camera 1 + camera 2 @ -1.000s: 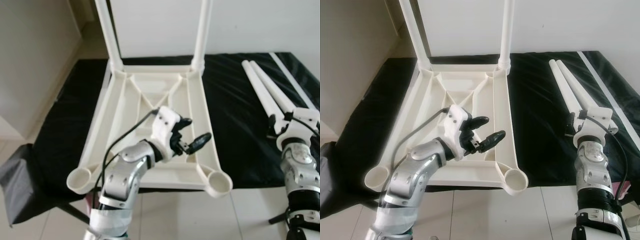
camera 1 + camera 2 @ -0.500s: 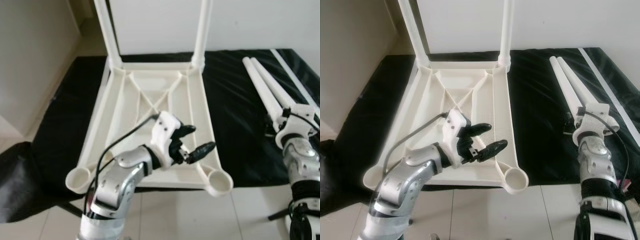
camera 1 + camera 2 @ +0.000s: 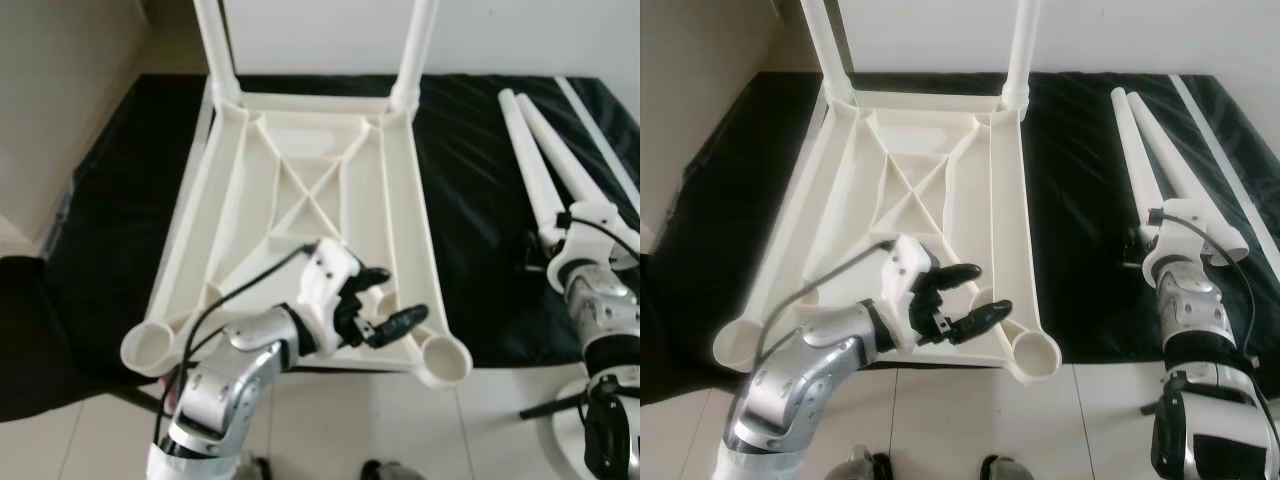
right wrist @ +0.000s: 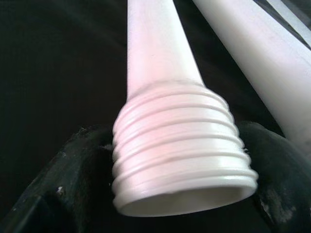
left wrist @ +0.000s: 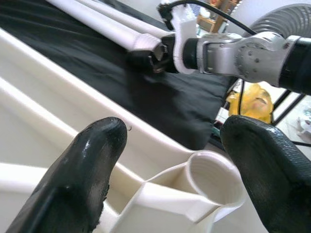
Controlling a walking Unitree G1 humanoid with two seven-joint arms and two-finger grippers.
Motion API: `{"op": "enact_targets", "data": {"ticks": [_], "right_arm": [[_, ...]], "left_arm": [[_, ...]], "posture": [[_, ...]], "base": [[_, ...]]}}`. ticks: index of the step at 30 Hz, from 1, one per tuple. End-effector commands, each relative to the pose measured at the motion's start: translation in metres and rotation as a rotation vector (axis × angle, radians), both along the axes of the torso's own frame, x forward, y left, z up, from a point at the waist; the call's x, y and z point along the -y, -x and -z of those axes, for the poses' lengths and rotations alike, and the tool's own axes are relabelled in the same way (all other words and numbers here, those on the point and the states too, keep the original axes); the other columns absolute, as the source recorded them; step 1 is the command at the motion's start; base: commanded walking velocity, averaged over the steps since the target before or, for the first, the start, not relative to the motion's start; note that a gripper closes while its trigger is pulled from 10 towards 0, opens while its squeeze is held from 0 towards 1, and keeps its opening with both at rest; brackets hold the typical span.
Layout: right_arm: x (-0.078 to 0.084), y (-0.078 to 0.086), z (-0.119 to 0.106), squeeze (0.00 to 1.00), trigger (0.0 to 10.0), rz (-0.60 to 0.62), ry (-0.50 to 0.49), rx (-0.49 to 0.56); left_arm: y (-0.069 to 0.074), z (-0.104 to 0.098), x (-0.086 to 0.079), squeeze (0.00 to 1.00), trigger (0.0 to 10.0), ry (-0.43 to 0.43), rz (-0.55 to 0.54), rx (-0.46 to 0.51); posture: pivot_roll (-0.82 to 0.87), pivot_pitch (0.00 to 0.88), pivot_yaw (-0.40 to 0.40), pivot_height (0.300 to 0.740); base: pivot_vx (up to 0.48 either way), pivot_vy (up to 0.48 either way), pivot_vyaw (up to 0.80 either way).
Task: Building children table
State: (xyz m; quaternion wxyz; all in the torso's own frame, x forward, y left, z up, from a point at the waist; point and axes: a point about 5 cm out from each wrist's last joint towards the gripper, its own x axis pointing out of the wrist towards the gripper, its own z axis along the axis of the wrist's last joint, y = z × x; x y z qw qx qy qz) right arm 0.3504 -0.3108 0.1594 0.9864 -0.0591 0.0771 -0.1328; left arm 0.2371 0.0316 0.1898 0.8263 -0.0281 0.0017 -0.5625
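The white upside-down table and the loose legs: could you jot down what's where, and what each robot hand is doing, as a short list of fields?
table top: upside down on black cloth
fitted legs: two, upright at far corners
empty sockets: two near corners
loose legs: two lying on the cloth, right side
left hand: open, hovering by the near right socket
right hand: fingers either side of a loose leg's threaded end

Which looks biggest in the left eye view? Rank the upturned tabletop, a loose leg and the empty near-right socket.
1. Upturned tabletop.
2. Loose leg, which the right gripper grips at its threaded end.
3. Near-right socket, though nearest the camera.
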Motion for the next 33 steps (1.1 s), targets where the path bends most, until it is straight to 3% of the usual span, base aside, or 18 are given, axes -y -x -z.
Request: {"op": "enact_targets", "data": {"ticks": [1, 6, 7, 9, 10, 11, 12, 18, 19, 20, 21, 22, 29, 33], "right_arm": [[0.001, 0.002, 0.013, 0.00, 10.0, -0.004, -0.006, -0.058], [0.000, 0.000, 0.014, 0.00, 10.0, -0.005, 0.006, -0.052], [-0.001, -0.001, 0.015, 0.00, 0.2, -0.012, 0.003, -0.055], [-0.003, -0.001, 0.018, 0.00, 0.0, -0.021, -0.024, -0.054], [-0.003, -0.001, 0.018, 0.00, 0.0, -0.021, -0.024, -0.054], [-0.003, -0.001, 0.019, 0.00, 7.9, -0.020, -0.032, -0.055], [-0.005, 0.001, 0.023, 0.00, 10.0, -0.020, -0.070, -0.056], [-0.008, 0.007, 0.037, 0.00, 10.0, -0.036, -0.123, -0.077], [-0.008, 0.008, 0.039, 0.00, 4.3, -0.036, -0.129, -0.077], [-0.008, 0.008, 0.039, 0.00, 4.3, -0.036, -0.129, -0.077], [-0.013, 0.011, 0.044, 0.00, 10.0, -0.053, -0.132, -0.068], [-0.023, 0.014, 0.050, 0.00, 10.0, -0.077, -0.136, -0.043], [-0.036, 0.021, 0.057, 0.00, 10.0, -0.088, -0.144, -0.006], [-0.054, 0.026, 0.054, 0.00, 10.0, -0.123, -0.161, 0.033]], "left_arm": [[0.005, -0.001, 0.002, 0.00, 10.0, 0.004, 0.026, -0.005], [0.005, 0.001, 0.008, 0.00, 10.0, 0.004, 0.049, -0.007], [0.005, 0.001, 0.010, 0.00, 10.0, 0.000, 0.054, -0.002], [0.003, -0.002, 0.014, 0.00, 10.0, 0.004, 0.067, 0.010], [0.003, -0.002, 0.014, 0.00, 10.0, 0.004, 0.067, 0.010], [0.002, -0.003, 0.015, 0.00, 10.0, 0.003, 0.071, 0.016], [0.000, -0.007, 0.017, 0.00, 10.0, 0.011, 0.076, 0.023], [-0.005, -0.015, 0.021, 0.00, 10.0, 0.025, 0.074, 0.044], [-0.005, -0.015, 0.022, 0.00, 10.0, 0.025, 0.073, 0.045], [-0.005, -0.015, 0.022, 0.00, 10.0, 0.025, 0.073, 0.045], [-0.008, -0.018, 0.023, 0.00, 10.0, 0.034, 0.070, 0.058], [-0.012, -0.024, 0.026, 0.00, 10.0, 0.054, 0.069, 0.070], [-0.013, -0.027, 0.031, 0.00, 10.0, 0.050, 0.093, 0.098], [-0.019, -0.028, 0.034, 0.00, 10.0, 0.040, 0.110, 0.123]], "posture": [[0.07, 0.216, -0.017, 0.740], [0.06, 0.213, -0.012, 0.740], [0.05, 0.209, -0.003, 0.740], [0.05, 0.206, 0.008, 0.740], [0.05, 0.206, 0.008, 0.740], [0.05, 0.206, 0.008, 0.740], [0.05, 0.204, 0.011, 0.740], [0.04, 0.192, 0.014, 0.740], [0.04, 0.192, 0.014, 0.740], [0.04, 0.192, 0.014, 0.740], [0.03, 0.171, 0.027, 0.740], [0.01, 0.151, 0.040, 0.740], [-0.02, 0.125, 0.052, 0.740], [-0.05, 0.096, 0.058, 0.740]], "base": [[0.000, 0.000, 0.00], [0.000, 0.000, 0.00], [0.000, 0.000, 0.00], [0.000, 0.000, 0.00], [0.000, 0.000, 0.00], [0.000, 0.000, 0.00], [0.000, 0.000, 0.00], [0.000, 0.000, 0.00], [0.000, 0.000, 0.00], [0.000, 0.000, 0.00], [0.000, 0.000, 0.00], [0.000, 0.000, 0.00], [0.000, 0.000, 0.00], [0.000, 0.000, 0.00]]}}
